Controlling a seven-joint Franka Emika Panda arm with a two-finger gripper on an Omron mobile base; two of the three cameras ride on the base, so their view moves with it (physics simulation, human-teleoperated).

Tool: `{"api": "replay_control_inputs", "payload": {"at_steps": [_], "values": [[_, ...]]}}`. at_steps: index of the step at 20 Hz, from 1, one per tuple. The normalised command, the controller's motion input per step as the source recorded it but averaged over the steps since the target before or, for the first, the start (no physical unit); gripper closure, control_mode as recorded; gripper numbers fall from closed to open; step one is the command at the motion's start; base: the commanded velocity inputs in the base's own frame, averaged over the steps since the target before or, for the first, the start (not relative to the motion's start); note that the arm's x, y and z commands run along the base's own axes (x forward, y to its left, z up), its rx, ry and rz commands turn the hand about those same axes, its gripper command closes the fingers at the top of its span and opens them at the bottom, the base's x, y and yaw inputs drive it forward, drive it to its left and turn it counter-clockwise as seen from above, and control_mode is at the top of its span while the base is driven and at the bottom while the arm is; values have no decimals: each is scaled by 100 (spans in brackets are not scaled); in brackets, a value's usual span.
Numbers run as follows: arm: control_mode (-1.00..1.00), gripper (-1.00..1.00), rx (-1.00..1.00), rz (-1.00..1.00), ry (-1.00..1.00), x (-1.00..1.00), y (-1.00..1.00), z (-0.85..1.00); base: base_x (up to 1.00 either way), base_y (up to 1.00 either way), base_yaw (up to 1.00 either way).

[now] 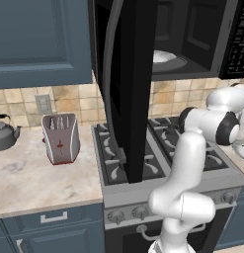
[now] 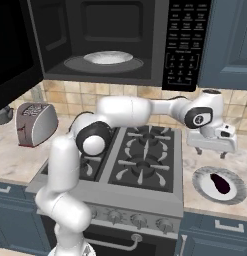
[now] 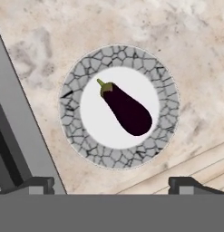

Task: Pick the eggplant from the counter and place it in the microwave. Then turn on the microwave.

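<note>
Your claw stands with its jaws apart and nothing between them, hanging above the worktop to the right of the stove. In the hand view the two finger tips rise wide at the bottom edge, one at each side.

The eggplant lies directly below the claw, a little ahead of the tips in the hand view, and clearly apart from them. It rests on the white centre of a round plate with a grey cracked-pattern rim, and that plate sits on the worktop just beside the stove's edge. In the right base view the eggplant is seen below and slightly to the right of the claw.

Long axis: in the hand view it runs on a diagonal, green stem end toward upper left, blunt dark end toward lower right. The line between your tips runs left to right, so it crosses the body at a slant, not squarely. In my judgement a turn of the wrist before descent would set the tips across the narrow width.

The microwave stands open above the stove, its door swung out, a white plate on the grey turntable. The eggplant is not yet lifted.
</note>
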Motion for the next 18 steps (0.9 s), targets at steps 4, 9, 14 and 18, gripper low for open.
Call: {"api": "replay_control_inputs", "payload": {"at_steps": [4,9,14,18], "values": [[-100,-100,0,8,2,2,-4,-15,0,0,0],[-100,-100,0,8,0,1,-3,-12,0,0,0],[-100,-100,1,7,0,0,-6,-12,0,0,0],[-100,-100,0,6,0,0,-8,-11,0,0,0]]}}
